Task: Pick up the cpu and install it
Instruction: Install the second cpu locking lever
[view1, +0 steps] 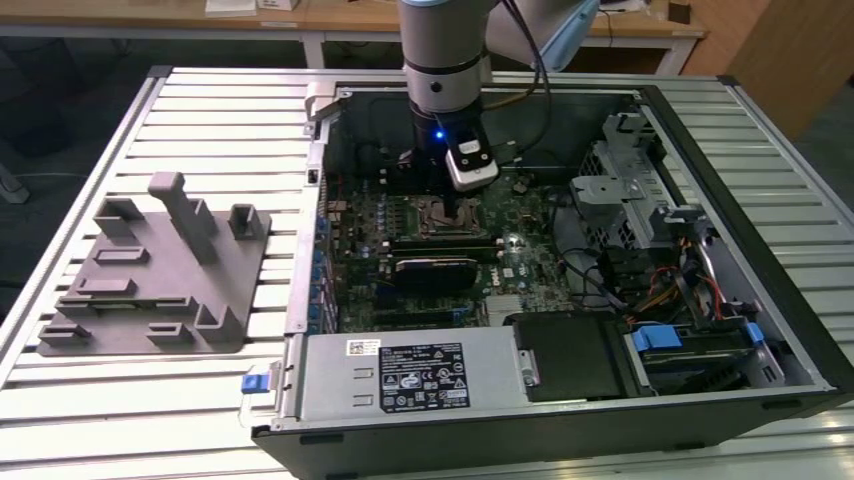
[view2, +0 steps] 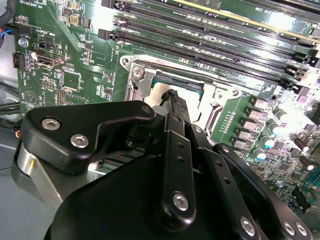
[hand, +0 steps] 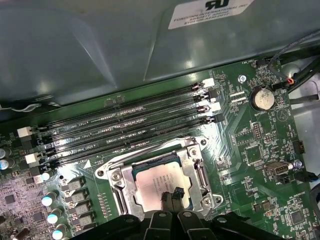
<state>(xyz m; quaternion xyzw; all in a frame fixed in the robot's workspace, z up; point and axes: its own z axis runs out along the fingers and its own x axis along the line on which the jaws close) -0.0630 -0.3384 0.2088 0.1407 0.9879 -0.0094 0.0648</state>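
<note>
Already the cpu (hand: 159, 184), a flat square with a pale matte metal top, lay inside the socket (hand: 116, 176), framed by its bright steel bracket (which lay flat around it). The claw (hand: 171, 195) hung directly over the chip, its slim black fingertips (view2: 173, 96) drawn together at the chip's surface, apparently pinching nothing beyond it.

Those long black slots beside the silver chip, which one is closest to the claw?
The slot right beside the metal socket frame, the last of the four rows. The claw sits on the cpu inside that frame; the other slots lie farther off, toward the case wall.
</note>
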